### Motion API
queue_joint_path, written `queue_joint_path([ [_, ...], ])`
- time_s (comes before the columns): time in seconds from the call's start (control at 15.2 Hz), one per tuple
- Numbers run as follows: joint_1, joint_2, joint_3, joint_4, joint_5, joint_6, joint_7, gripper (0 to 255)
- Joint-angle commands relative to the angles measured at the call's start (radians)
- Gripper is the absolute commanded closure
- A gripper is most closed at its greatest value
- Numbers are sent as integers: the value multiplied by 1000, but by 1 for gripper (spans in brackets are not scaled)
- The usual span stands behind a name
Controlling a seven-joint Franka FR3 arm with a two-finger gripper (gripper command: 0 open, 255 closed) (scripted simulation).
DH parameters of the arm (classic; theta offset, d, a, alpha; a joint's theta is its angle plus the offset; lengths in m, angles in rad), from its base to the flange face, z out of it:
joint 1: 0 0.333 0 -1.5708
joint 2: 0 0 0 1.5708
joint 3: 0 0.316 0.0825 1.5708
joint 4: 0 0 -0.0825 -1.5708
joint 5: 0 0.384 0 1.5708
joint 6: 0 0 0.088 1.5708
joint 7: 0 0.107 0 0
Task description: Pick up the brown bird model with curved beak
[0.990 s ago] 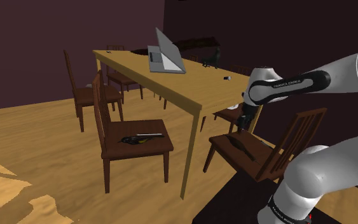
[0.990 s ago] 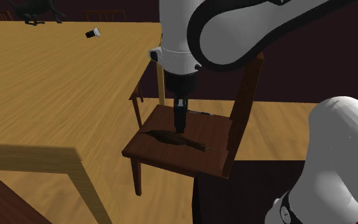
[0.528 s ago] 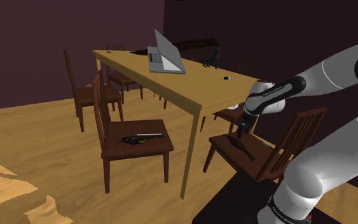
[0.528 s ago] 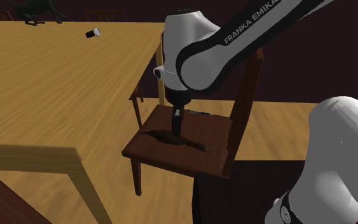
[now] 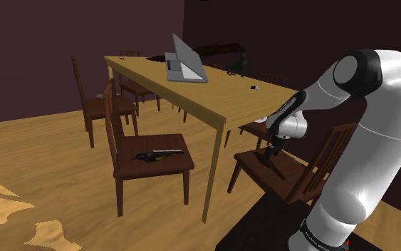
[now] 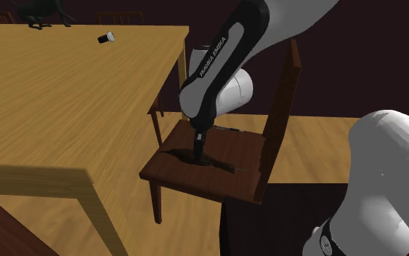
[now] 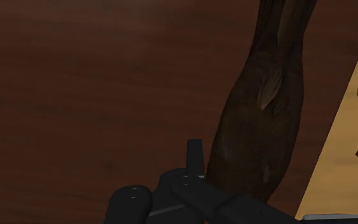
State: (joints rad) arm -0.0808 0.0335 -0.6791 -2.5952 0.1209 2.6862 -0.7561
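My pincer (image 6: 197,156) is down at the dark brown bird (image 6: 219,165), its tip right at the body; I cannot tell whether it is released or clenched. The bird lies flat on a dark wooden chair (image 6: 195,183), close to one edge of the seat. The chair stands just beside the counter (image 6: 65,94), which carries a small cylinder (image 6: 107,37) and an open laptop (image 5: 186,61).

Brown bird model (image 7: 266,114) on dark chair seat (image 7: 88,83), pale floor (image 7: 341,172) beyond
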Motion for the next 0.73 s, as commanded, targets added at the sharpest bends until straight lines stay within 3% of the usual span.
queue_joint_path([
  [0.0, -6, 59, 13, 7, 102, 37, -79, 0],
  [0.33, -47, 151, 83, 18, 262, 93, -198, 0],
  [0.53, -55, 161, 95, 20, 279, 99, -210, 0],
  [0.59, -56, 162, 95, 21, 281, 99, -212, 255],
  [0.66, -55, 160, 94, 20, 279, 99, -210, 255],
])
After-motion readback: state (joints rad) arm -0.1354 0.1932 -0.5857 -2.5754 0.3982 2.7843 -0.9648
